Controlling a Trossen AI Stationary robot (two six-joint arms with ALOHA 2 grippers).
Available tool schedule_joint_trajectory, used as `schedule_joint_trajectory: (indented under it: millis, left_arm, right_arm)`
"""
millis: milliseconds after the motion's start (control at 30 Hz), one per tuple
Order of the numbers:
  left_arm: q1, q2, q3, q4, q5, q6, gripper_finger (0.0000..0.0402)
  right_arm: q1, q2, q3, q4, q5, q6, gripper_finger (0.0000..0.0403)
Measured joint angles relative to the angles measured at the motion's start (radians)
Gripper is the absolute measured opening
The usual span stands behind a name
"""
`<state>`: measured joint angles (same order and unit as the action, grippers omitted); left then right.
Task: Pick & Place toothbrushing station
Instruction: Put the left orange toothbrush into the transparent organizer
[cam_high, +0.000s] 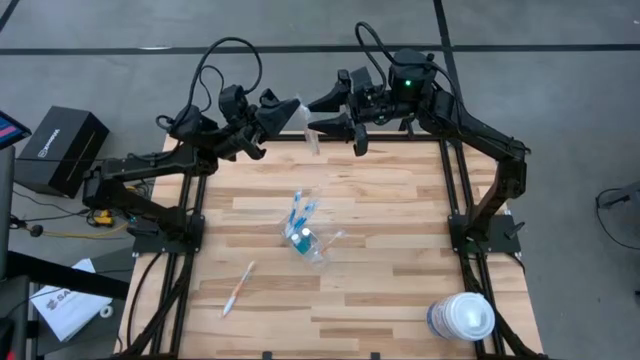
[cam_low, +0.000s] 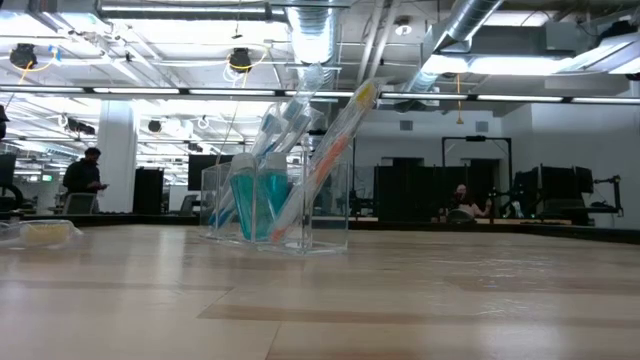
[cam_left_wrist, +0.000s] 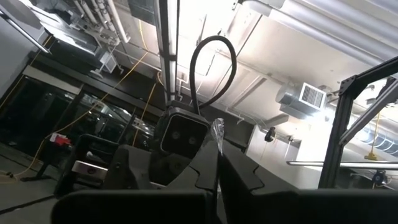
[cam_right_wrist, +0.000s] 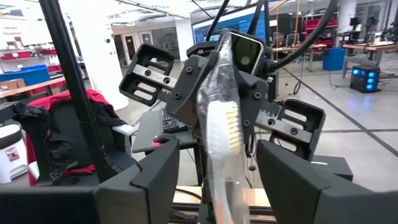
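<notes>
High view shows the clear cup (cam_high: 312, 240) mid-tabletop (cam_high: 400, 290) already holding several toothbrushes, one orange-white brush (cam_high: 238, 287) lying loose, while the left gripper (cam_high: 290, 113), fingers clamped on a wrapped toothbrush (cam_high: 312, 135), presents it between the right gripper's (cam_high: 335, 122) parted fingers.

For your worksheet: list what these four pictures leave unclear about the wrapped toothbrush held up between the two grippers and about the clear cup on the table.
- Wrapped toothbrush: the right wrist view cuts its handle off at the picture's edge; in the high view it is too small to read.
- Left gripper: shut on the toothbrush, but the left wrist view shows only a sliver of wrapper.
- Right gripper: whether its fingers touch the wrapper cannot be told.
- Clear cup: the toothbrushes inside overlap, so no count.
</notes>
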<state>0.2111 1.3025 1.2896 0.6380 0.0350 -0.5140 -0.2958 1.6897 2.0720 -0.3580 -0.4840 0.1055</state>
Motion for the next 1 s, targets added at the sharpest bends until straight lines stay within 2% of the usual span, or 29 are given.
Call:
schedule_joint_trajectory:
  millis: [533, 1000]
  left_arm:
    - [0.011, 0.008, 0.0, 0.02, 0.095, -0.025, 0.0]
    - [0.049, 0.05, -0.001, 0.109, 0.139, -0.11, 0.0]
  right_arm:
    - [-0.005, 0.0, 0.0, 0.004, 0.012, 0.016, 0.0151]
    - [0.001, 0.001, 0.0, 0.004, -0.043, 0.019, 0.0165]
